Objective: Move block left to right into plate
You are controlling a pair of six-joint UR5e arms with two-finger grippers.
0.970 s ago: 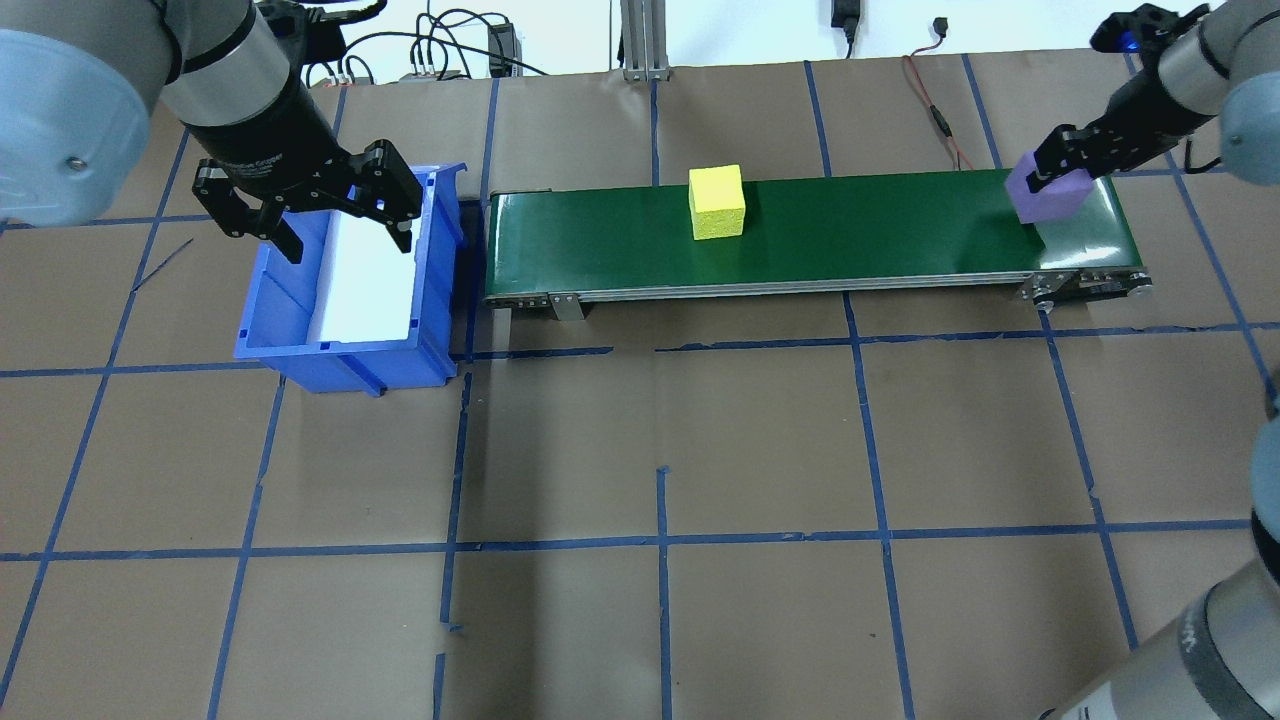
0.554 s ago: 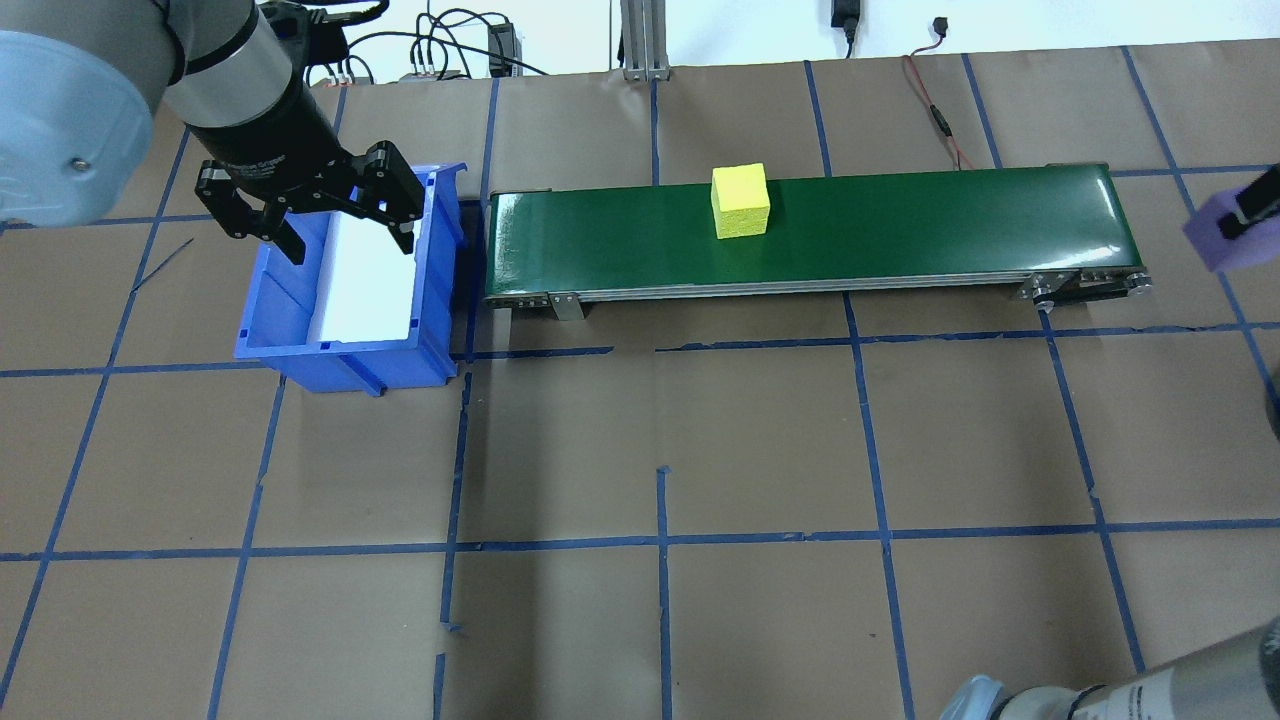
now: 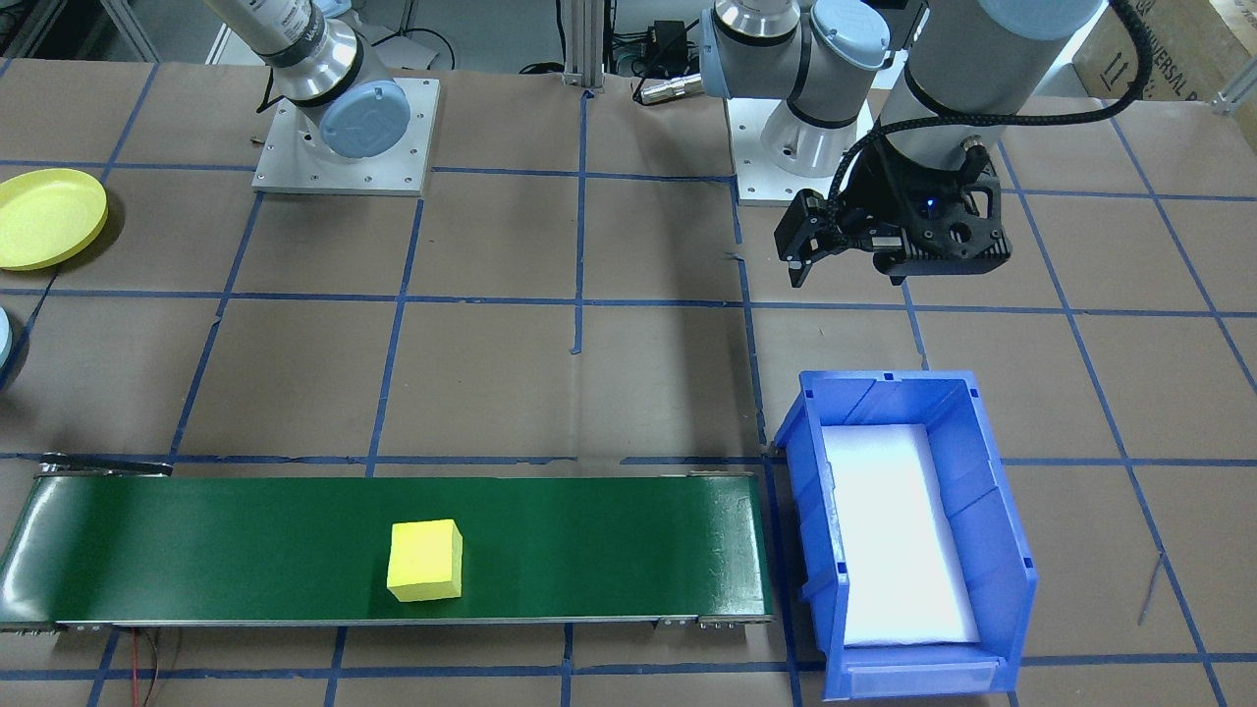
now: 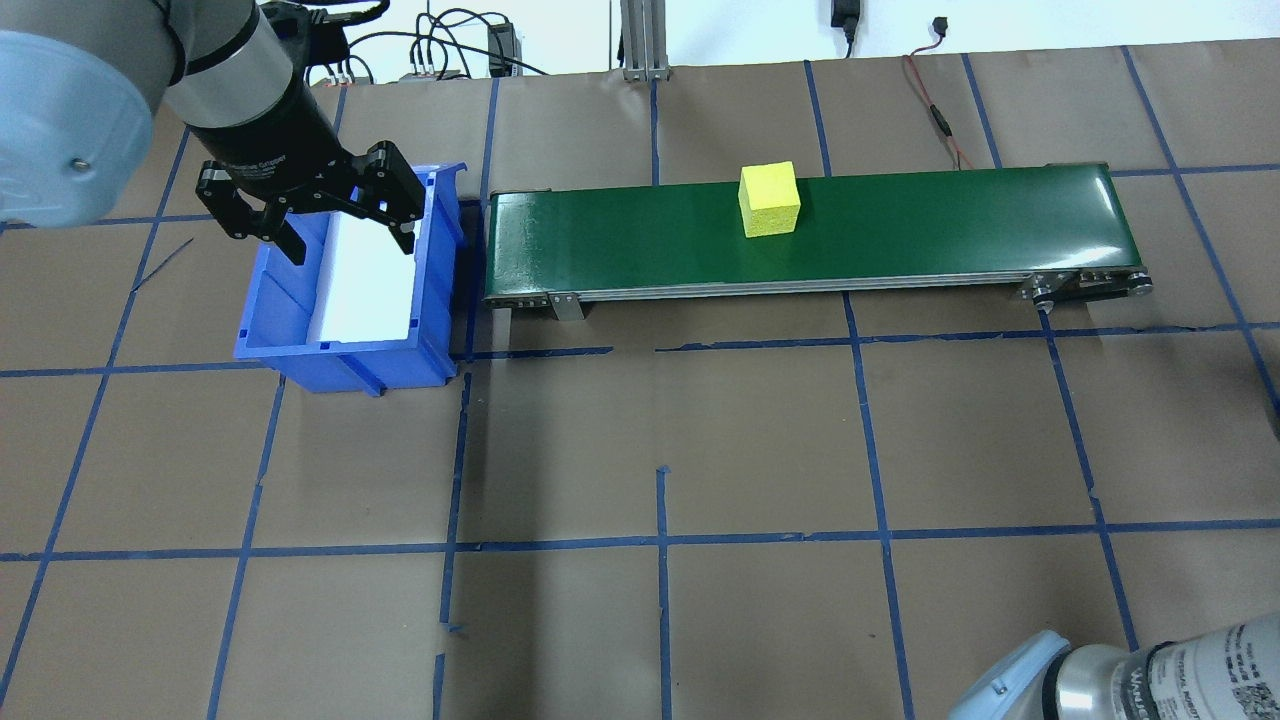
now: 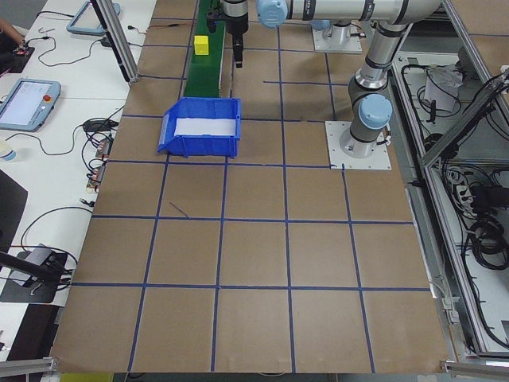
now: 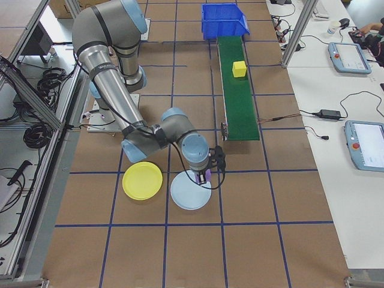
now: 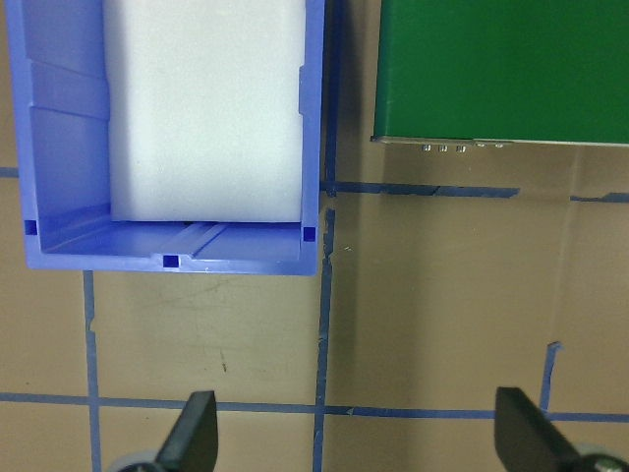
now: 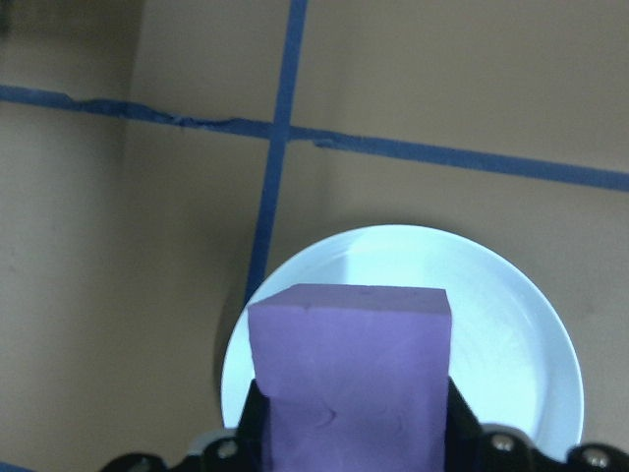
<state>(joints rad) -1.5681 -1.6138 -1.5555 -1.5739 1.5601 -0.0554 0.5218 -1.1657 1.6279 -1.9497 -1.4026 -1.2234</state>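
Right wrist-mounted: right fingers (image 8: 447, 418) pinch purple block (image 8: 352, 383) over pale plate (image 8: 511, 324); left fingers (image 4: 405, 205) spread; brown-papered table (image 4: 660, 440).

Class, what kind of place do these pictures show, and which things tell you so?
Most likely a robotics lab: a taped-grid table, a small green conveyor and teach pendants on a side bench.

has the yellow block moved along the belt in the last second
Yes. The yellow block has shifted along the green conveyor belt, away from the blue bin.
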